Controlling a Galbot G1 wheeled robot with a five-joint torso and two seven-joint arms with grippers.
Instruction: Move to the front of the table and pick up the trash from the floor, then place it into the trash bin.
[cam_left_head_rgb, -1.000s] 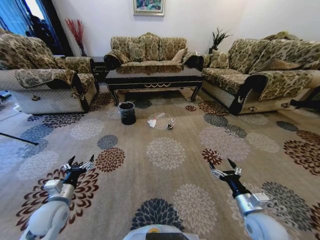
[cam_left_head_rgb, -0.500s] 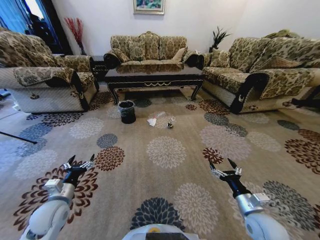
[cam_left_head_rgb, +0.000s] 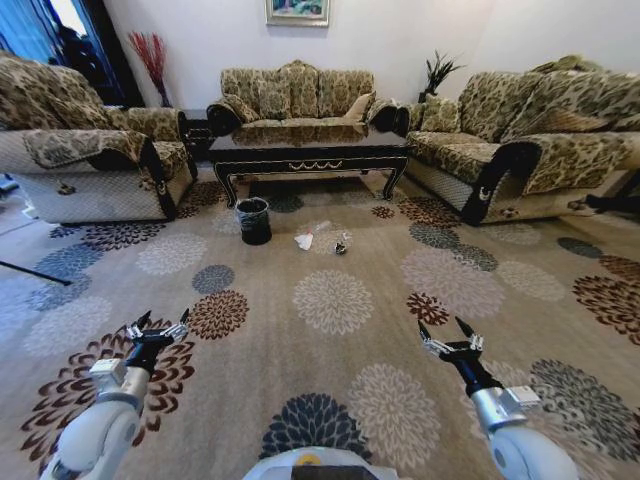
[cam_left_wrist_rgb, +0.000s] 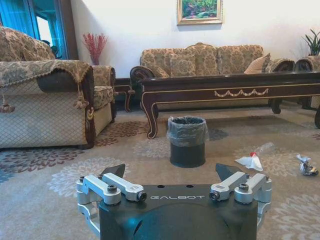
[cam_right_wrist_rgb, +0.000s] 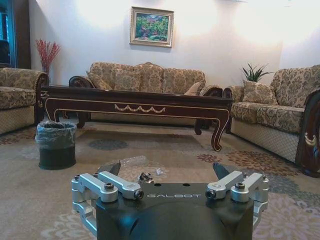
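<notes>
Moved: head camera slightly nearer the table (cam_left_head_rgb: 308, 148); both arms unchanged.
Head: left gripper (cam_left_head_rgb: 157, 329) and right gripper (cam_left_head_rgb: 449, 334) spread wide over flowered carpet floor (cam_left_head_rgb: 330, 300).
Left wrist: black lined trash bin (cam_left_wrist_rgb: 187, 140) beside white trash (cam_left_wrist_rgb: 251, 161).
Right wrist: glossy dark table before floral sofas (cam_right_wrist_rgb: 145, 80).

One table (cam_left_head_rgb: 308, 150), one trash bin (cam_left_head_rgb: 253, 221), three sofas (cam_left_head_rgb: 292, 96), two grippers (cam_left_head_rgb: 158, 331)

head: looked down from high, far back
wrists: sat low, faced forward
shared: table (cam_left_head_rgb: 308, 150), bin (cam_left_wrist_rgb: 187, 141)
</notes>
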